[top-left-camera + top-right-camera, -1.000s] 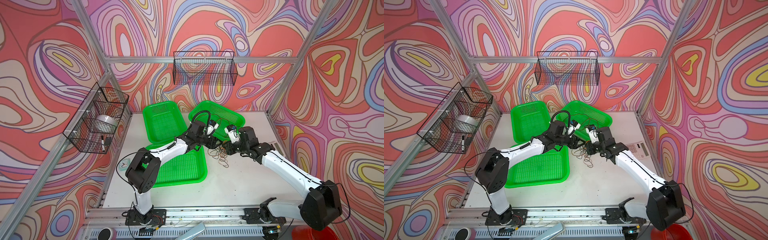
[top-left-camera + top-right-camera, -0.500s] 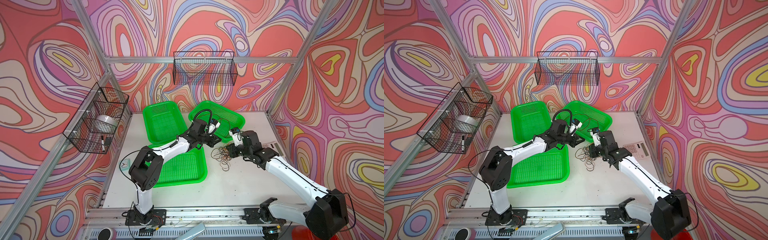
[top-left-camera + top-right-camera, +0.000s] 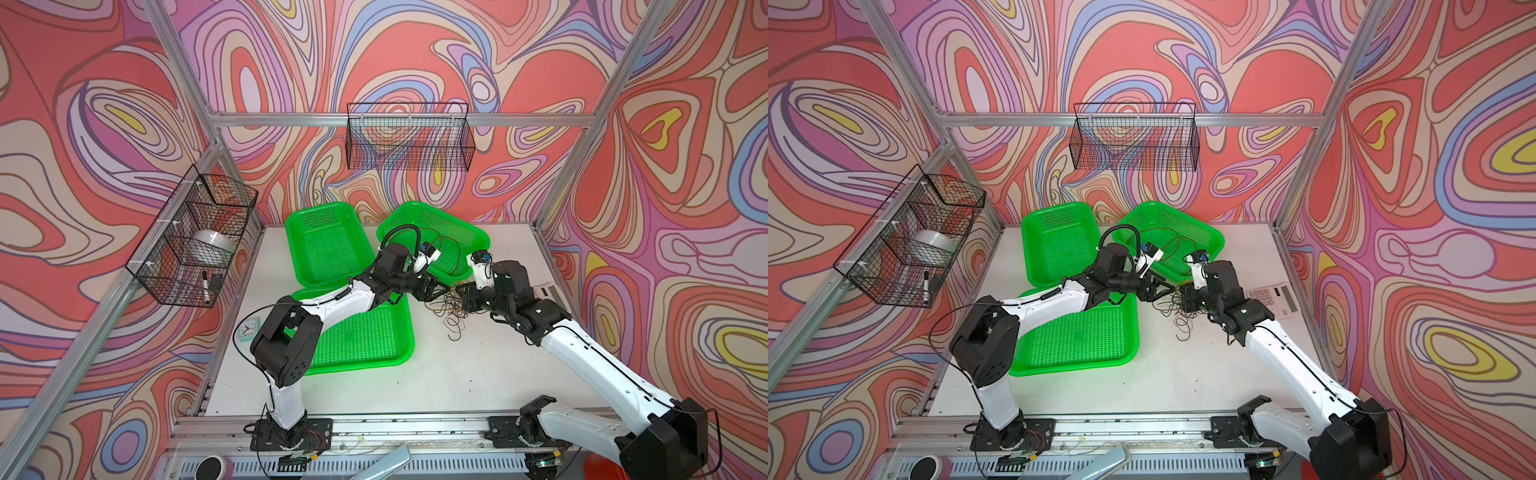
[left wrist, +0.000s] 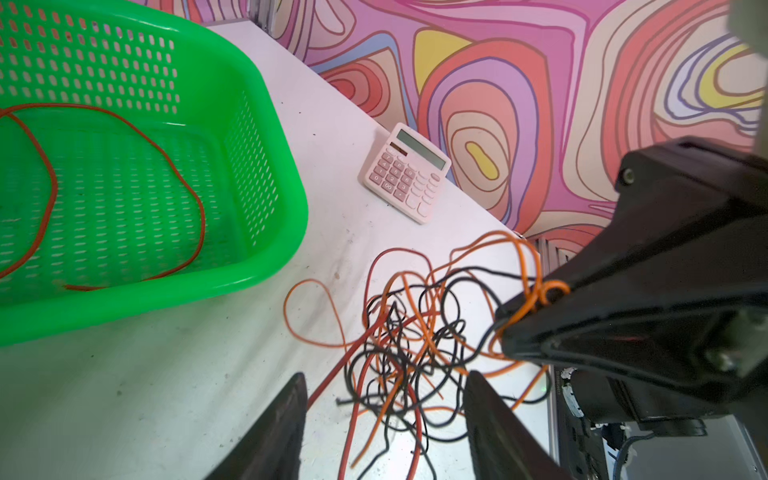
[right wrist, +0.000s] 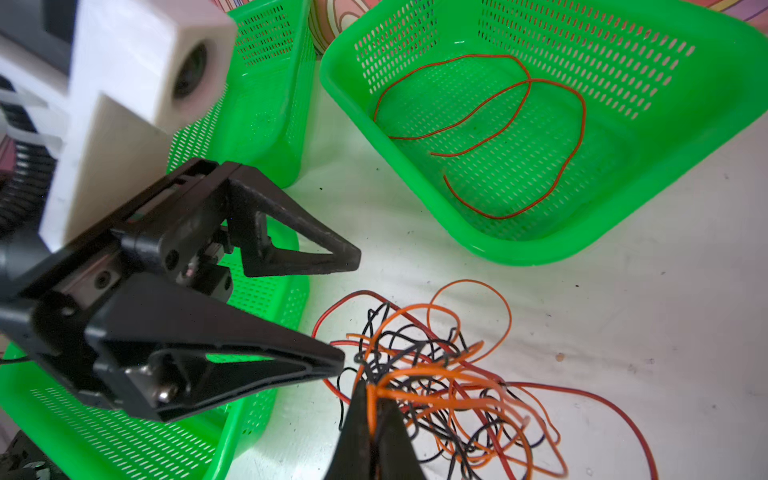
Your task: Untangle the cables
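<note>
Swirly pink and red walls stand round a white bench (image 3: 457, 374). In a top view the left hand (image 3: 432, 291) is near the middle of the bench. The cables (image 3: 451, 309) lie in a messy heap at its 4 o'clock, on the bare bench. The right hand (image 3: 463, 297) is at the heap's 2 o'clock side. One red cable (image 5: 498, 124) lies all alone in the green basket (image 3: 473, 226) at 12 o'clock of the heap. A pink calculator (image 3: 1273, 299) sits at 3 o'clock of the heap, near it but apart.

I think the heap is light and full of knots. If the right hand pulls now, the whole heap may come along and not just one cable. A hard pull could also make the knots tighter. A loop could catch on a finger of the left hand too.

The left hand is wide apart and holds nothing. In the right wrist view one finger tip is just beside the heap, and I cannot tell if it touches. The right hand is pressed together on orange strands of the cables, right at the top of the heap.
</note>
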